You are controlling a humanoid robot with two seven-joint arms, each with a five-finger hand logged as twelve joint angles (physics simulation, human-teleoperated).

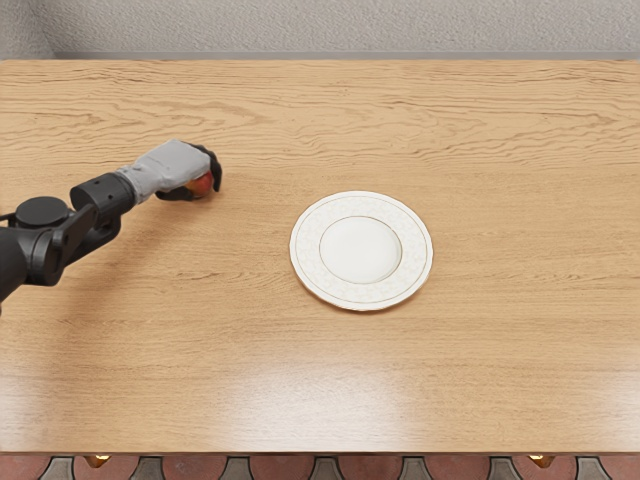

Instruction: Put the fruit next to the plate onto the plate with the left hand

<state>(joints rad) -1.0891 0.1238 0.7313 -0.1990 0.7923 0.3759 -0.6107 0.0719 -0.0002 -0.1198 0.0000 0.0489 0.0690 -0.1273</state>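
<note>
grips with the left hand (178, 168), grey across the back and dark at the fingers (210, 163), closed down over the fruit (203, 184). wraps those fingers over the top and far side of it, leaving only a small red-orange patch in sight at the near edge of the palm. cannot tell the kind of fruit from so little showing, nor whether lifted or resting on the table (320, 380). sits low over the wood at the left of the view, with a dark shadow just beneath. joins a grey wrist and a black forearm (60, 235) running in from the left edge. stands well apart from the plate (416, 250), off to the right and a little nearer the camera. shows that plate as white and round, with a broad rim, a faint patterned edge and a plain white centre, flat on the table near the middle. spreads all around as pale wood grain, with a bright sheen toward the near edge. ends at the back against a grey wall (320, 25). gives a strip of patterned floor tiles (240, 468) below the near edge.
</note>
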